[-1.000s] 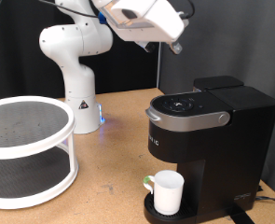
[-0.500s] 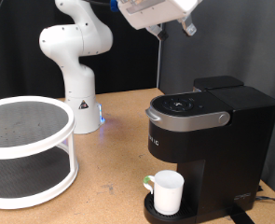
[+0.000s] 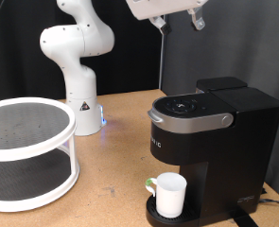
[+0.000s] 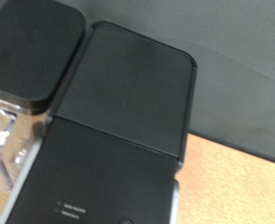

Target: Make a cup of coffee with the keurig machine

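The keurig machine [image 3: 211, 142] stands on the wooden table at the exterior view's right, lid down, with a silver-grey band around its brew head. The white cup [image 3: 170, 194] with a green-tinted handle stands upright on the machine's drip base under the brew head. My gripper [image 3: 177, 20] hangs at the exterior view's top edge, high above the machine, with its two fingers apart and nothing between them. The wrist view shows the machine's black top [image 4: 128, 93] from above; no fingers show there.
A white two-tier round rack [image 3: 26, 151] stands at the exterior view's left. The arm's white base [image 3: 78, 71] is at the back of the table [image 3: 120, 142], in front of a black backdrop. A dark cable hangs behind the machine.
The gripper has risen and moved toward the exterior view's right, from above the machine's left side to the top edge. The cup and machine have not moved.
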